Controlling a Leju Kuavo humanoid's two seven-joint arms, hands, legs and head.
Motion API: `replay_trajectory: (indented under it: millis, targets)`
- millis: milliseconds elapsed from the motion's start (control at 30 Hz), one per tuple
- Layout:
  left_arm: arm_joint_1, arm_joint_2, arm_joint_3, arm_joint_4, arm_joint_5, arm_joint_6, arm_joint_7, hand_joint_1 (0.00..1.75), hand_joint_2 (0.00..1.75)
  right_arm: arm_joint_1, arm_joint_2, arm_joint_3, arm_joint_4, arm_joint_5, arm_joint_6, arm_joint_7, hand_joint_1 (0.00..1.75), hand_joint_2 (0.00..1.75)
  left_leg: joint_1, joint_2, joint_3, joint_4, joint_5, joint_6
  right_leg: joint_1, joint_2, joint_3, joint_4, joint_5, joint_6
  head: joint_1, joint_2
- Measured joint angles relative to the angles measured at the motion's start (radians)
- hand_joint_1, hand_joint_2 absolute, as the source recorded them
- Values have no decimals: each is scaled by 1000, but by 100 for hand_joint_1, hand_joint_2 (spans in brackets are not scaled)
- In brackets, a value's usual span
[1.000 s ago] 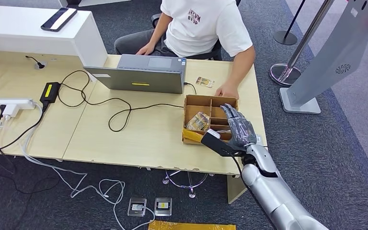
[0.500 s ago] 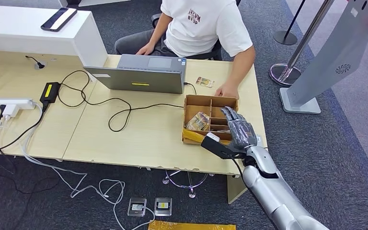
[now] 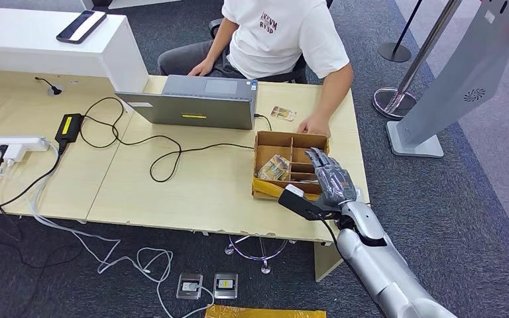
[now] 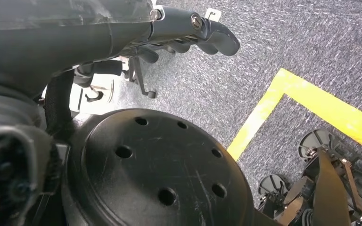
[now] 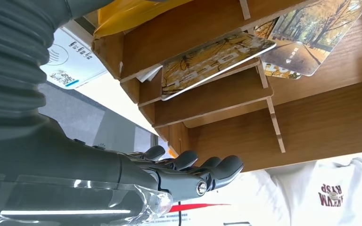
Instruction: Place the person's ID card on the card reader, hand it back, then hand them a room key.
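A: A light wooden desk [image 3: 172,192] on grey carpet is being shown; from the left, a laptop [image 3: 195,106], then the divided cardboard tray [image 3: 262,142], with a person's hand [image 3: 313,126] being rested just beyond it.

B: Cards?

A: Room key cards [image 3: 275,167] are being kept in the tray's left compartment, one leaning on a divider [image 5: 214,59]. Likely light, stiff, slick; an exposed raised edge is probably best pinched.

B: Hands?

A: The right hand [image 3: 331,177] is being held over the tray's right side, fingers [image 5: 193,165] extended and apart, nothing gripped. The left hand [image 4: 188,33] is being hung by the floor, fingers extended, nothing in them.
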Motion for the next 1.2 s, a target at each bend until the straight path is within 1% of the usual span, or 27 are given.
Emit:
replay_trajectory:
  millis: [367,400,433,500,533,567,1200]
  targets:
    - [0,-3,0,1,-1,0,1,0,0,0,-1,0,0,0,0,0,0,175,0,0,0,0,0,0,0,0,0,0,0,0,0,0]
    - [0,-3,0,1,0,0,1,0,0,0,-1,0,0,0,0,0,8,175,0,0,0,0,0,0,0,0,0,0,0,0,0,0]
    - [0,-3,0,1,-1,0,1,0,0,0,-2,0,0,0,0,0,47,175,0,0,0,0,0,0,0,0,0,0,0,0,0,0]
    - [0,-3,0,1,-1,0,1,0,0,0,-2,0,0,0,1,0,134,175,0,0,0,0,0,0,0,0,0,0,0,0,0,0]
    - [0,-4,0,1,-3,0,1,0,0,0,-2,0,0,0,3,0,170,175,0,0,0,0,0,0,0,0,0,0,0,0,0,0]
    - [-1,-4,0,2,-4,0,1,0,0,0,-2,0,0,0,5,0,175,175,0,0,0,0,0,0,0,0,0,0,0,0,0,0]
    - [-6,-15,8,13,-15,0,1,0,0,-1,-3,0,0,-14,10,-14,175,175,0,0,0,0,0,0,0,0,0,0,0,0,0,0]
